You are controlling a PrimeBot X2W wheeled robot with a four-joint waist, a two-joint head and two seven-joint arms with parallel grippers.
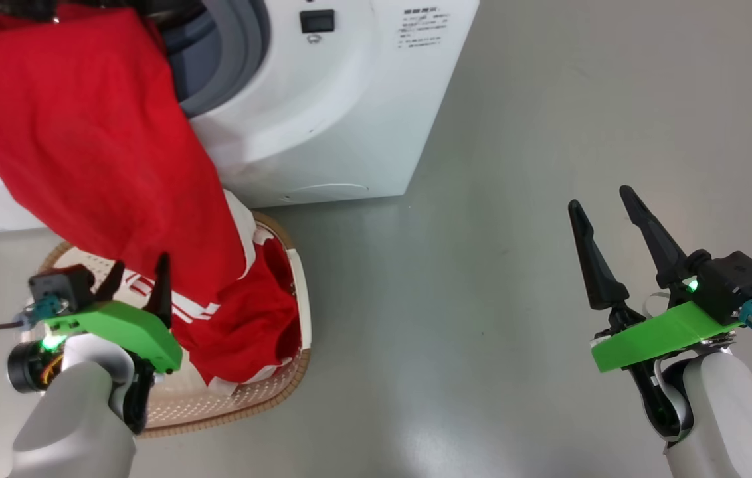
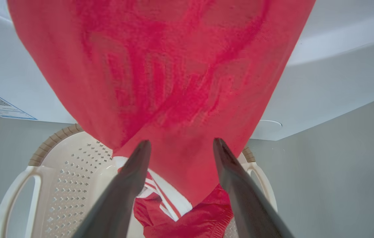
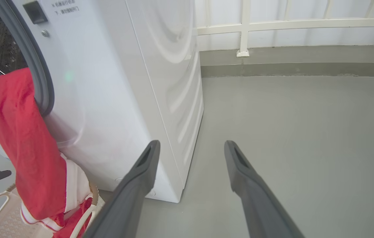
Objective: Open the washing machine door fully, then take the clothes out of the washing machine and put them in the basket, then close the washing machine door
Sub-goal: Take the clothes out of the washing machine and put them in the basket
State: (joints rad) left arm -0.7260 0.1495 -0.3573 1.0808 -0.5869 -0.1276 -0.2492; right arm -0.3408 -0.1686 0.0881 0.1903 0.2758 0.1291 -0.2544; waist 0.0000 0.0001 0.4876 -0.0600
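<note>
Draped over the grey rubber seal (image 1: 250, 53) of the big white boxy front-loading washing machine (image 1: 323, 119), at far left: the bright red soft-cloth clothes (image 1: 84, 146) with white stripes and trim. Upper end lodged at the seal, lower end bunched down inside the small cream-white perforated plastic basket (image 1: 301, 305) with brown woven-look rim. Basket on the grey floor (image 1: 482, 299), just beside the washer's front and right under the opening, placed there, by the look of it, to catch cloth on its way down with no carrying.

Near left, low over the basket: the left gripper (image 1: 140, 262), dark fingers (image 2: 139, 158) spread wide, clamped on nothing. Red cloth just beyond the tips in the left wrist view, white-striped folds lower down between them. Open stance, presumably for leaving the lower end to lie in the basket.

Near right, well apart from washer and basket, over bare floor: the right gripper (image 1: 602, 202), equally wide, empty, parked clear of the working side.

Judged stage: unloading partway, garment half in, half out. Next, probably: grasp high near the seal, pull free, lower the rest in. Risks: snagging on the rubber, tipping the light basket. Closing of the washing machine door not yet due.
</note>
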